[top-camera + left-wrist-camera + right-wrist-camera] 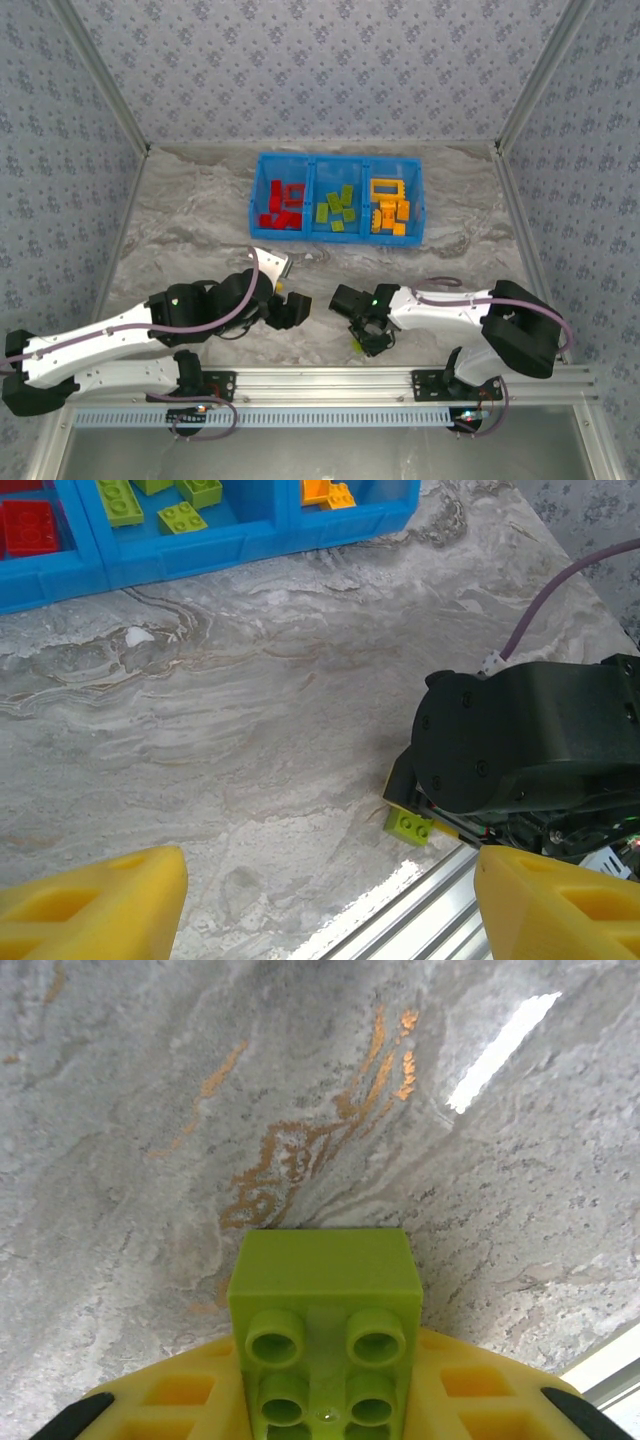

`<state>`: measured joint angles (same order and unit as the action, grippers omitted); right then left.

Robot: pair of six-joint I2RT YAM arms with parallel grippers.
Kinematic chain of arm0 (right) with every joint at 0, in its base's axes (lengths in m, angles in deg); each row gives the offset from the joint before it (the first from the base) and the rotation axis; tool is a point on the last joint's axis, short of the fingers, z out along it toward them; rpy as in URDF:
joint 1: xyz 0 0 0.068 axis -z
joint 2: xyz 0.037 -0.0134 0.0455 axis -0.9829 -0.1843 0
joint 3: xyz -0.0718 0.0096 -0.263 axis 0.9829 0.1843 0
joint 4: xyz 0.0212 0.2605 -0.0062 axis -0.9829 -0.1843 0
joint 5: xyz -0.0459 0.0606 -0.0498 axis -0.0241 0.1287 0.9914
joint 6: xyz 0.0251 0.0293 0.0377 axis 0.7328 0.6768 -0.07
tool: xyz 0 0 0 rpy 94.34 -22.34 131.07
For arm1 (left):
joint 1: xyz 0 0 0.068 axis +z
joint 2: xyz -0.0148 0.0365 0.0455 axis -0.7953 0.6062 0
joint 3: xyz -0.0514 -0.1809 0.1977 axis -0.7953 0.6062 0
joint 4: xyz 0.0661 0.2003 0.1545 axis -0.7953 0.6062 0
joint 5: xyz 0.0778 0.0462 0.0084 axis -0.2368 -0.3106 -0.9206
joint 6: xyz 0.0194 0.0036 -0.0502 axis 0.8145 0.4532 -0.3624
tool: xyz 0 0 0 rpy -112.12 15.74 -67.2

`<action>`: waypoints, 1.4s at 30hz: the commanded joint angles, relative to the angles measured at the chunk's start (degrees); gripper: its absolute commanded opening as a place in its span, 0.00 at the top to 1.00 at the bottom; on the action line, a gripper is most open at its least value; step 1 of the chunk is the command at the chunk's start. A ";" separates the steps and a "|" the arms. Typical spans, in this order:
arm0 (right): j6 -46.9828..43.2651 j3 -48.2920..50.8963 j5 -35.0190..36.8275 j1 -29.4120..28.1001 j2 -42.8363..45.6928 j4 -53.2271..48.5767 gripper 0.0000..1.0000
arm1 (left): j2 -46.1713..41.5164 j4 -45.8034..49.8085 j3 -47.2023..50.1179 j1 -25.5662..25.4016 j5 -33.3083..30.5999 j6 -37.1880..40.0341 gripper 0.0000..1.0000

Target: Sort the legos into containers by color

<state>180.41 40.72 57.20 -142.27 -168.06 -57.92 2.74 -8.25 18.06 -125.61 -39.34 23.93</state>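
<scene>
A lime green brick (325,1310) is pinched between the yellow fingers (470,1385) of my right gripper (325,1365), which is shut on it just above the marble table. From above, that brick (357,346) shows under the right gripper (366,338) near the front rail. My left gripper (290,308) is open and holds nothing. Its yellow fingers (100,900) stand far apart, and beyond them the green brick (410,826) peeks out under the right arm's black wrist (520,750). The blue three-part tray (338,232) holds red bricks (282,208), green bricks (336,210) and orange bricks (390,210), one colour per compartment.
The aluminium rail (330,378) runs along the table's near edge, right beside the held brick. Patterned walls (320,70) close in the back and both sides. Bare marble (200,230) lies between the grippers and the tray.
</scene>
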 commanded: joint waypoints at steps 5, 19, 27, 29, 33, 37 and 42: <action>1.18 -3.43 10.44 -0.67 -0.85 -5.64 0.73 | 0.47 -2.24 0.70 -0.50 -2.78 -2.38 0.24; -46.87 -25.83 29.05 9.24 -0.84 -6.65 0.72 | 0.54 1.81 -7.10 -0.31 -15.99 -6.01 0.24; -75.21 -49.21 10.91 24.39 -22.94 3.33 0.71 | 4.69 1.76 -11.07 0.05 -19.94 -4.77 0.24; -77.48 -55.10 7.30 26.50 -28.34 3.35 0.71 | 6.07 1.31 -11.44 0.20 -19.75 -4.50 0.24; -79.18 -68.30 -0.98 30.75 -40.72 1.85 0.71 | 8.29 0.62 -12.43 0.54 -19.92 -3.80 0.24; -80.59 -77.23 -3.99 32.69 -48.88 0.93 0.68 | 9.90 0.44 -12.98 0.92 -19.18 -3.49 0.24; -79.63 -82.10 -6.46 34.91 -54.52 1.61 0.65 | 12.34 -1.28 -13.41 0.99 -17.85 -3.70 0.24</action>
<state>102.16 -38.12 54.51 -108.09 -220.50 -55.25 14.00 -8.01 6.83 -124.96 -57.37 19.51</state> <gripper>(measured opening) 0.344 0.764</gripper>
